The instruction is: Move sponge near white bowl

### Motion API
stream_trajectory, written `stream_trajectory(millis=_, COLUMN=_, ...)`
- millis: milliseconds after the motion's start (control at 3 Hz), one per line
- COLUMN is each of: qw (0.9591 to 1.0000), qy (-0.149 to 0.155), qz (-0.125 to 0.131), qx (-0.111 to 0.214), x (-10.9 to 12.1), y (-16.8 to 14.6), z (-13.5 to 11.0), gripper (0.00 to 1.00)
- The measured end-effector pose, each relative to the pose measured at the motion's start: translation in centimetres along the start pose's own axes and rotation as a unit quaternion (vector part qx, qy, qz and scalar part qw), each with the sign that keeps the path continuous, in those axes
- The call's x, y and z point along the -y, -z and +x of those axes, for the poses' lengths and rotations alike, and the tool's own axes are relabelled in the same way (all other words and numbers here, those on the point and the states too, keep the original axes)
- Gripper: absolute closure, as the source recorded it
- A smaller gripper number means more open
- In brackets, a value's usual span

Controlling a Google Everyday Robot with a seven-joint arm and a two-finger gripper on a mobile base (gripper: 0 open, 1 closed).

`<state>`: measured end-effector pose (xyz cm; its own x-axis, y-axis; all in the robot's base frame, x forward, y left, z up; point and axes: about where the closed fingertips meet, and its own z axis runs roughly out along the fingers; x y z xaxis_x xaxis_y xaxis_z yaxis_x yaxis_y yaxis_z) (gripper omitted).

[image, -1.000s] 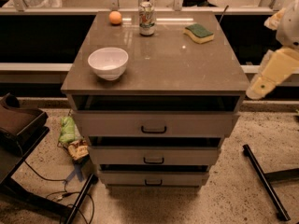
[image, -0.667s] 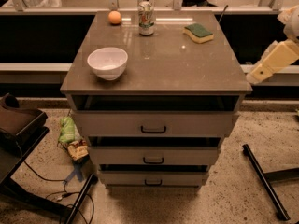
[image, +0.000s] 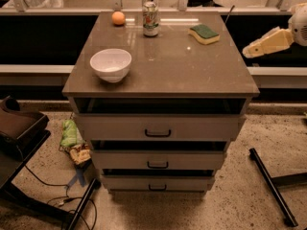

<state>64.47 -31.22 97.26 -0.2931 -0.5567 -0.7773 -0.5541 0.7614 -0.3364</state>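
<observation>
The sponge (image: 204, 34), yellow with a dark green top, lies flat at the back right of the cabinet top. The white bowl (image: 111, 64) stands upright near the front left of the same top, well apart from the sponge. My gripper (image: 249, 51) is cream-coloured and hangs in the air off the cabinet's right edge. It points left toward the sponge, sits to the sponge's right, and touches nothing. It holds nothing that I can see.
A drink can (image: 150, 19) stands at the back middle and a small orange ball (image: 118, 17) at the back left. The brown cabinet top (image: 182, 71) sits over several drawers. Bags (image: 73, 140), cables and a dark chair base lie on the floor at left. A black bar (image: 271, 186) lies at right.
My gripper has moved back and shifted slightly left, from beside the cabinet's right front corner to level with the sponge. The sponge, bowl, can and ball have not moved.
</observation>
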Motion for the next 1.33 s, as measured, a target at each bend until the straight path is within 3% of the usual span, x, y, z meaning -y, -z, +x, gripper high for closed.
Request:
stream_trajectory(millis=333, qw=0.9991, qy=-0.004, qz=0.034, qx=0.027, x=1.8, y=-0.2, z=-1.2, gripper=0.00)
stream_trajectory(millis=667, qw=0.9991, qy=-0.003, qz=0.033, qx=0.025, x=1.7, y=-0.2, z=-1.2, gripper=0.00)
stream_trajectory(millis=1000, qw=0.9975, qy=-0.016, qz=-0.008, qx=0.068, x=1.1, y=-3.7, z=-2.9, gripper=0.00)
stream_trajectory(millis=1333, qw=0.9875, qy=-0.051, qz=-0.074, qx=0.129, x=0.3, y=-10.2, z=-5.0, gripper=0.00)
